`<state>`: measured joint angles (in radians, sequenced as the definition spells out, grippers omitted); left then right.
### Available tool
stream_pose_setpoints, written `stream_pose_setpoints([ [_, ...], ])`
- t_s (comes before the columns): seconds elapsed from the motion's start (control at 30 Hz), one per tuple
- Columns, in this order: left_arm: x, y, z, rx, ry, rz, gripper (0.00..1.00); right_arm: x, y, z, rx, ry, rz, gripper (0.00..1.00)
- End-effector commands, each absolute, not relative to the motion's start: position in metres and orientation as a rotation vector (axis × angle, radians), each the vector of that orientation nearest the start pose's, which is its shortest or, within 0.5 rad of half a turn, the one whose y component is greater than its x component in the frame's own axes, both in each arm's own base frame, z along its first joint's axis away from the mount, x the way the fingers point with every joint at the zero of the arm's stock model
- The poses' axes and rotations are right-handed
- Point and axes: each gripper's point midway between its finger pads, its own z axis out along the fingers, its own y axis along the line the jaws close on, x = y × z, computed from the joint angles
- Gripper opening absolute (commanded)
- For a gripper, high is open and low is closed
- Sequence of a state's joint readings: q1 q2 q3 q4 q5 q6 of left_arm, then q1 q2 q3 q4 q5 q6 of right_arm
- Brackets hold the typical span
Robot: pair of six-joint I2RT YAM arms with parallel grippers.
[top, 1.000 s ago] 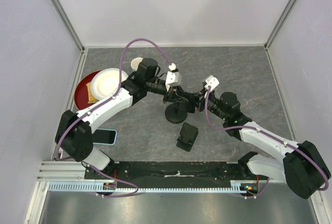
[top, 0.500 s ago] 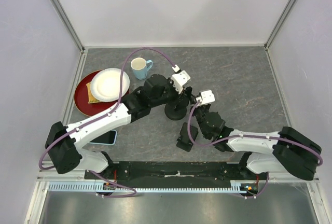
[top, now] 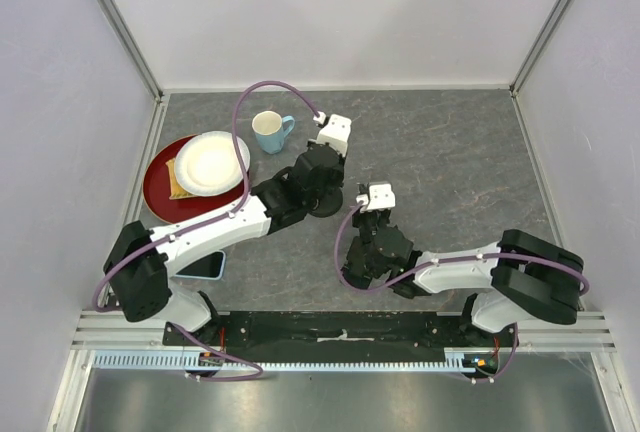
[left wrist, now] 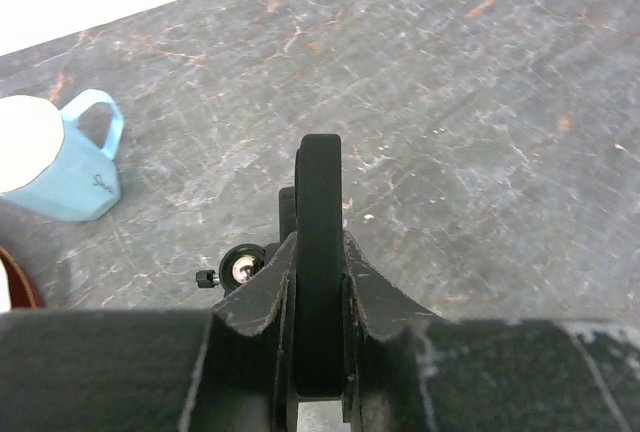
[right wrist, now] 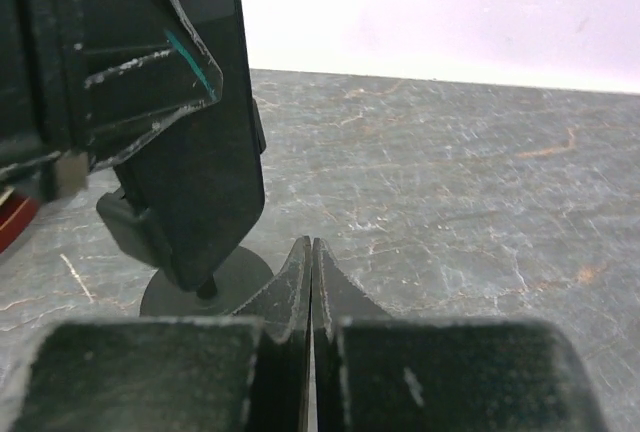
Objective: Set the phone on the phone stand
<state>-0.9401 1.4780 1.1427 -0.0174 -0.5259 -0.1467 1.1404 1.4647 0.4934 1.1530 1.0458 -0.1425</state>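
**A:** Whereabouts of the phone (left wrist: pixel 320 182)?

**B:** Upright and edge-on, pinched in the left end effector (left wrist: pixel 320 247), directly above the round foot of the phone stand (right wrist: pixel 205 287). Seated on it or not, hard to tell.

**A:** And the right end effector (right wrist: pixel 311 252)?

**B:** Pressed together, gripping nothing, well above the tabletop (right wrist: pixel 480 202) near the stand. Blue mug (left wrist: pixel 60 167) well apart.

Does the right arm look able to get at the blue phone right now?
Probably not easily. The blue phone lies near the left arm's base, partly under that arm, which stretches across to the phone stand. The right gripper, shut at mid-table, would have to cross over it.
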Motion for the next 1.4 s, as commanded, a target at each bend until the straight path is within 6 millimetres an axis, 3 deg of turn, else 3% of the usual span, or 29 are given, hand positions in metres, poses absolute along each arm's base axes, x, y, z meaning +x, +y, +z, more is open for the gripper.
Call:
stream_pose_setpoints([
  [0.0, 0.341, -0.278, 0.212, 0.354, 1.88, -0.075, 0.02, 0.279, 0.261, 0.226, -0.068, 1.429, 0.21, 0.0],
  [0.17, 0.325, -0.297, 0.211, 0.529, 1.876, -0.197, 0.02, 0.277, 0.263, 0.229, -0.132, 1.511, 0.319, 0.0],
  [0.2, 0.32, -0.298, 0.218, 0.542, 1.86, -0.226, 0.02, 0.283, 0.252, 0.224, -0.127, 1.533, 0.309, 0.01],
  [0.23, 0.318, -0.299, 0.221, 0.562, 1.848, -0.24, 0.02, 0.283, 0.243, 0.226, -0.127, 1.543, 0.324, 0.04],
  [0.27, 0.313, -0.303, 0.226, 0.59, 1.83, -0.283, 0.02, 0.281, 0.25, 0.224, -0.176, 1.556, 0.402, 0.11],
  [0.3, 0.309, -0.304, 0.227, 0.612, 1.821, -0.301, 0.02, 0.292, 0.235, 0.22, -0.16, 1.576, 0.392, 0.13],
  [0.4, 0.295, -0.309, 0.247, 0.67, 1.767, -0.392, 0.02, 0.292, 0.225, 0.214, -0.255, 1.603, 0.488, 0.2],
  [0.43, 0.286, -0.315, 0.258, 0.748, 1.721, -0.437, 0.02, 0.289, 0.223, 0.22, -0.276, 1.583, 0.52, 0.31],
  [0.57, 0.265, -0.321, 0.285, 0.845, 1.667, -0.562, 0.02, 0.277, 0.234, 0.226, -0.466, 1.531, 0.69, 0.53],
  [0.63, 0.251, -0.322, 0.285, 0.909, 1.673, -0.659, 0.02, 0.263, 0.251, 0.226, -0.597, 1.494, 0.796, 0.64],
  [0.73, 0.235, -0.316, 0.289, 0.981, 1.634, -0.755, 0.02, 0.249, 0.27, 0.225, -0.743, 1.452, 0.946, 0.74],
  [1.07, 0.214, -0.284, 0.287, 1.117, 1.508, -0.788, 0.02, 0.239, 0.312, 0.227, -1.015, 1.344, 1.219, 0.74],
  [1.37, 0.217, -0.279, 0.278, 1.104, 1.501, -0.84, 0.02, 0.229, 0.336, 0.201, -1.128, 1.382, 1.318, 0.67],
])
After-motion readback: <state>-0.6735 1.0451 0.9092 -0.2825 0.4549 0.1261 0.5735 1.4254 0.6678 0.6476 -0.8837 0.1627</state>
